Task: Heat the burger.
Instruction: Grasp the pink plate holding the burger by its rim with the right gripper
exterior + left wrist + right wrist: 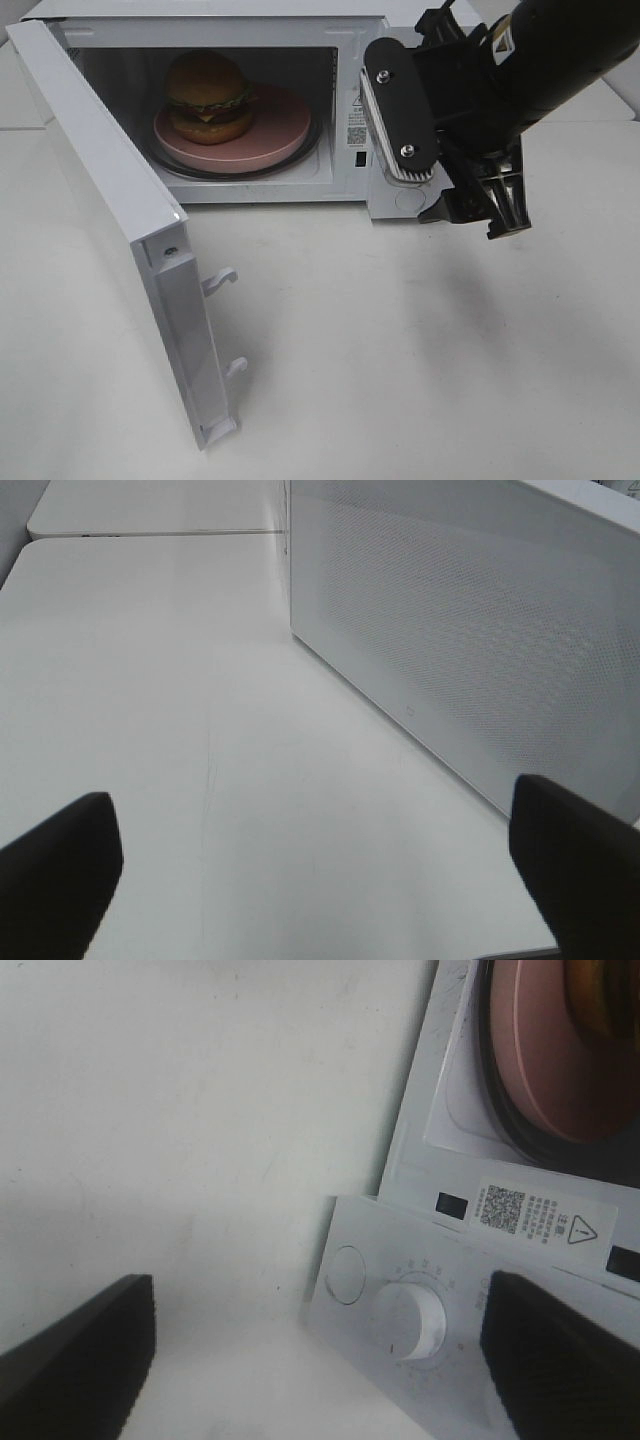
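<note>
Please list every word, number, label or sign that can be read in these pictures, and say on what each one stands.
No word or number can be read clearly.
Sticker on the front frame of the microwave: a QR code and a warning triangle with "!"; its small print is too small to read.
Marks around the dial: too blurred to read.

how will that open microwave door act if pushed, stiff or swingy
The door stands wide open, hinged at the left, so it probably swings freely as one rigid panel. Its latch hooks likely resist at the end, needing a firmer push.
</note>
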Tool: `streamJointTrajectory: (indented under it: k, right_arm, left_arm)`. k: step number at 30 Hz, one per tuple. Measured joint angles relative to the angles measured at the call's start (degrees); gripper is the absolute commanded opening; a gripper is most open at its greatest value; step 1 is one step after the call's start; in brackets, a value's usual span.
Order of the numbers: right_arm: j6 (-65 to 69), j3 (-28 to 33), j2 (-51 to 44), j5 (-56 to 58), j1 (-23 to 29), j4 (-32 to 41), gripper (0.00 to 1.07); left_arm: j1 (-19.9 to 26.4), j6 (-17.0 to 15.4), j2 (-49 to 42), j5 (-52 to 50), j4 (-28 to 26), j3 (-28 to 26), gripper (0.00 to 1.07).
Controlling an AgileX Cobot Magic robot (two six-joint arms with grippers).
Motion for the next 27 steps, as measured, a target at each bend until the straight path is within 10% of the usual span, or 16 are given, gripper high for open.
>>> streamJointTrajectory:
  k: [27]
  right_arm:
    - [5.73,-12.32,16.62,-11.12,5.96,-2.01,0.83]
  left_arm:
    - [0.00,0.00,0.00,0.00,0.00,0.00,1.01]
